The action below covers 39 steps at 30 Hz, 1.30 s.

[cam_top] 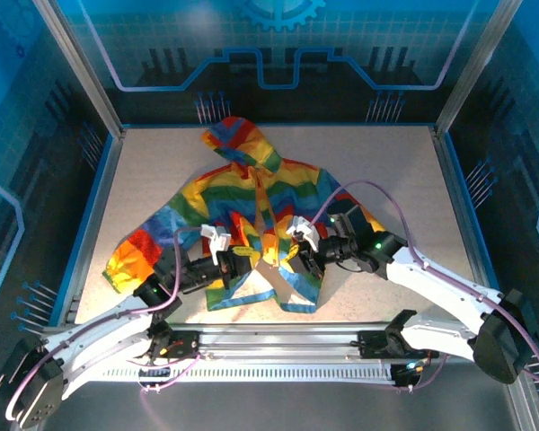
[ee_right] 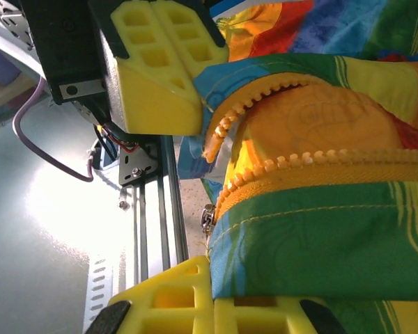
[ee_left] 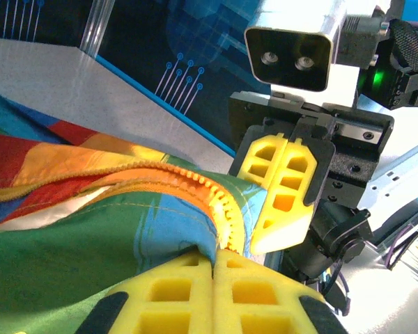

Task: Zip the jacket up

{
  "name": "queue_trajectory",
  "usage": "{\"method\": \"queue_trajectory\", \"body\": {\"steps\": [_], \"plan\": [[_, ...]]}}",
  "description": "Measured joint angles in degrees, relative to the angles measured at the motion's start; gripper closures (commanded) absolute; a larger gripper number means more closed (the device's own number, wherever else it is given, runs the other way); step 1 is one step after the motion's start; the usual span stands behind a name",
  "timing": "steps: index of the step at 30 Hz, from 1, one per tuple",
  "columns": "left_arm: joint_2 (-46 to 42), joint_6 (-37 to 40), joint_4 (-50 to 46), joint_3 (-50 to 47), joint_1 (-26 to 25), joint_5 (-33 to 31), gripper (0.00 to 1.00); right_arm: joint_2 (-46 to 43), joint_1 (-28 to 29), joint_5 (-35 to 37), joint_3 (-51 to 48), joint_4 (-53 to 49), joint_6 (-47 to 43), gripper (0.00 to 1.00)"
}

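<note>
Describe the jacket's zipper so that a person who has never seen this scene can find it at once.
A rainbow-striped jacket lies spread on the pale table, its hood at the far side. The zipper runs down the middle of its front from the hood to the near hem. Unlike the horizontal stripes, it is a narrow orange toothed line.

Brightly but unevenly lit from overhead across the table (cam_top: pixel 144 180), with shadows of the arms across the near part of the jacket (cam_top: pixel 251 193) and the table. Tinted blue and dimmer along the enclosure walls (cam_top: pixel 36 180). Sharp overhead, slightly bowed at the corners. Blown out to white on the metal surface (ee_right: pixel 56 202) at the left of the right wrist view. Overexposed too at the right of the left wrist view, and soft on the nearest yellow fingers (ee_left: pixel 181 278).
</note>
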Motion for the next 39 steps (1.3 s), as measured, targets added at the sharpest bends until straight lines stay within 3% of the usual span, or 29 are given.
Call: {"method": "queue_trajectory", "body": {"steps": [12,39], "plan": [[3.74,0.20,7.58,-2.69,-0.04,1.60,1.00,5.90,-1.51,-4.61,0.79,0.09,-4.76,1.00],[0.81,0.22,8.28,-5.01,-0.24,1.44,1.00,8.04,-2.01,-10.36,2.71,2.05,-4.85,1.00]]}}
